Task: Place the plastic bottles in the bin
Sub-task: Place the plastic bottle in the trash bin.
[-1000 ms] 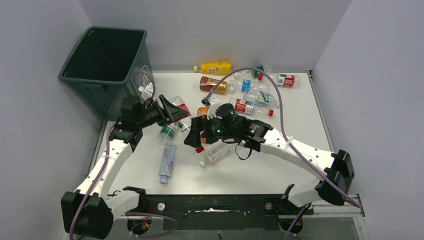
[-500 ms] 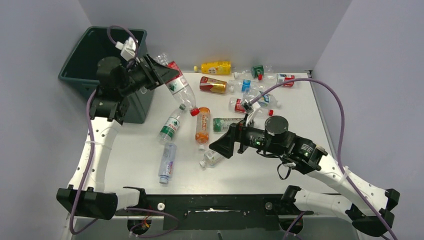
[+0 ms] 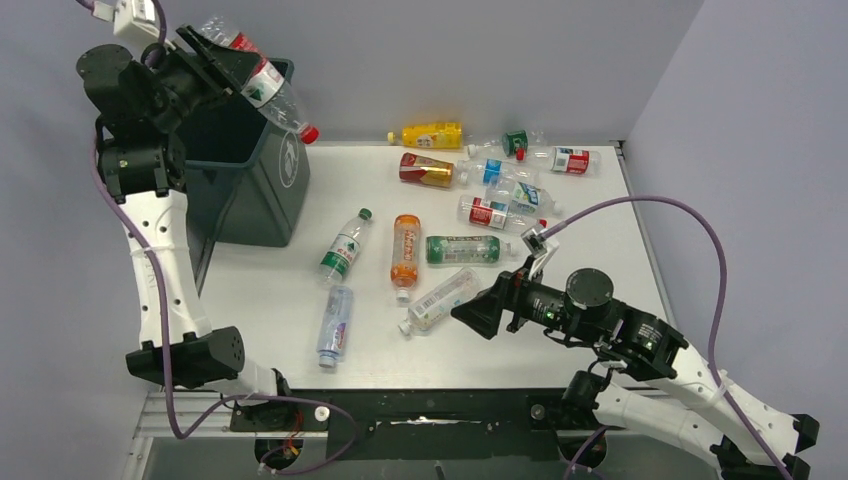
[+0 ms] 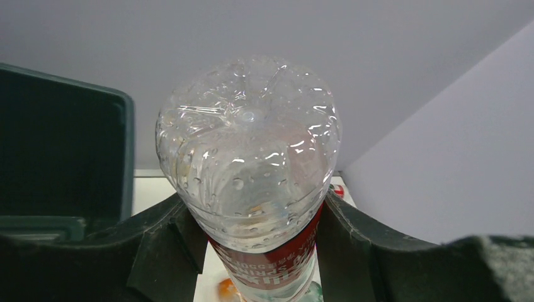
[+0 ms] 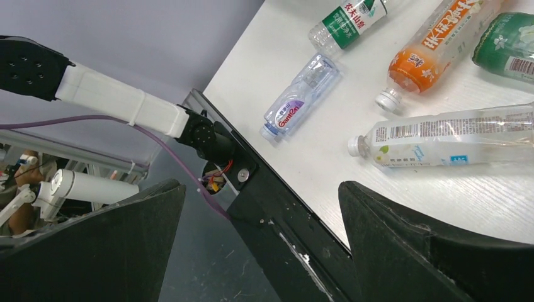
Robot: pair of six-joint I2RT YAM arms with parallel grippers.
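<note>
Top external view: white table (image 3: 600, 250) with the dark green bin (image 3: 255, 195) at its far left corner. Left gripper (image 3: 228, 62), raised above the bin, clamps a clear red-labelled bottle (image 3: 268, 85), tilted cap-down over the bin's right rim. Right gripper (image 3: 478, 313), jaws spread wide and empty, hovers near the table's near edge, just right of a clear bottle (image 3: 440, 298) lying flat. Loose bottles (image 3: 463, 249) lie mid-table and far.

Overhead: fixed high behind both arm bases, looking down and forward over the whole table (image 3: 270, 300) to the back wall. Left wrist: high up, hard against the held bottle (image 4: 249, 170), facing along it, bin (image 4: 63, 157) at left. Right wrist: low by the table's front edge, looking left across it. Shared with overhead: orange bottle (image 5: 441, 44), purple-labelled bottle (image 5: 299, 107).
</note>
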